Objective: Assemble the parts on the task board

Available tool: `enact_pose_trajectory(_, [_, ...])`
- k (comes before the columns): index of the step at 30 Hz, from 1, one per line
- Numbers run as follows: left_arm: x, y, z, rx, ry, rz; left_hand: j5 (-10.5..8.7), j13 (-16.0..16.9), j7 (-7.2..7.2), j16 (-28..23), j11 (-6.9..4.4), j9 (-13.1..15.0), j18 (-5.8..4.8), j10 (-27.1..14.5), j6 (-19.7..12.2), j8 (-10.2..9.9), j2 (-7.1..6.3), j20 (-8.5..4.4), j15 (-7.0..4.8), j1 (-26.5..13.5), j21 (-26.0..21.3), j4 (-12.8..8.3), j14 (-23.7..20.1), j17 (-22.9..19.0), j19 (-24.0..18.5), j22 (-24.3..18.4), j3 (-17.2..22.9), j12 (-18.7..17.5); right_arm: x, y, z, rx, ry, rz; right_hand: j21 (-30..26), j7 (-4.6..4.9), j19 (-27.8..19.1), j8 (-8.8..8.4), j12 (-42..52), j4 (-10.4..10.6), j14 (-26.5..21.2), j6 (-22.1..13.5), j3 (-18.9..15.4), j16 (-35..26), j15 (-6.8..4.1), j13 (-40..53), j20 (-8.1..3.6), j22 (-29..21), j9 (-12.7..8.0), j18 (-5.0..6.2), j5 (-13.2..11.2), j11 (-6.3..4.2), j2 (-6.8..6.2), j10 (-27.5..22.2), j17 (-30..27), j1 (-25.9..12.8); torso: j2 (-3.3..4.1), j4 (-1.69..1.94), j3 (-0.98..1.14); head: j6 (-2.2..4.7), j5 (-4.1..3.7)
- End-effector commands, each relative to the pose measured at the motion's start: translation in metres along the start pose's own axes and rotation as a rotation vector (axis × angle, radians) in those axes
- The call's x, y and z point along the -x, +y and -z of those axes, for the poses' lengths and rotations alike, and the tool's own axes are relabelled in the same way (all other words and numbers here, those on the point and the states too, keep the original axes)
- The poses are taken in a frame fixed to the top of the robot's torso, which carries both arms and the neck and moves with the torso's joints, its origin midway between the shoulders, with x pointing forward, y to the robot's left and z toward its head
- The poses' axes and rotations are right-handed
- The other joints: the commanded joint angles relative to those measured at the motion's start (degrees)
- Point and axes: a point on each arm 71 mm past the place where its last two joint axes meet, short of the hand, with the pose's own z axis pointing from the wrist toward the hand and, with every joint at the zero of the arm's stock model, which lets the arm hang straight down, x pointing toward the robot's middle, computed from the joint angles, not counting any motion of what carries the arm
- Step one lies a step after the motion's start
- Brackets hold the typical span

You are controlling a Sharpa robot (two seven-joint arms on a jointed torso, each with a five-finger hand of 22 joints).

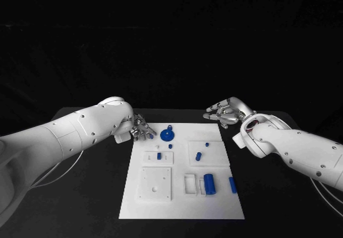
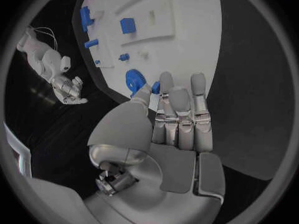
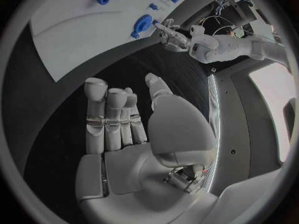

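Note:
The white task board [image 1: 182,198] lies in the middle of the black table. A blue gear [image 1: 167,134] rests near its far left corner. My left hand [image 1: 139,129] hovers just left of that gear at the board's edge, with its fingers stretched out and a small blue part between thumb and forefinger. In the left wrist view its fingertips [image 2: 167,80] reach close to the gear [image 2: 134,79]. My right hand [image 1: 225,114] is over the black table beyond the board's far right corner and holds nothing. In the right wrist view its fingers [image 3: 106,109] are extended.
Several small blue parts stand on the board: a peg [image 1: 170,146], a short piece [image 1: 158,155], an oblong piece [image 1: 198,157], a thick cylinder [image 1: 208,183] and a bar [image 1: 232,184]. A raised white square block [image 1: 155,183] sits at the near left.

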Motion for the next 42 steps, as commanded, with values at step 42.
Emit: enact_pose_trajectory(42, [-0.004,0.006,0.018,0.009,-0.023,0.083,19.94,1.7,-2.62,4.8,-2.1,20.2,-0.38,2.9,8.8,-0.3,-3.59,-1.32,-1.39,-5.2,8.5,-14.0,2.1,3.8,-0.6,1.3,18.7,9.6,0.002,-0.004,0.0,-0.006,-0.001,-0.004,0.2,-0.03,2.8,-0.21,0.0,0.0,0.3,-0.3,0.8,-0.1,-0.32,0.1,-0.09,3.4,-0.1,1.16,1.7,0.08,-0.16,-0.1,0.1,-0.2,-1.03,0.51,0.26,-1.07,0.81])
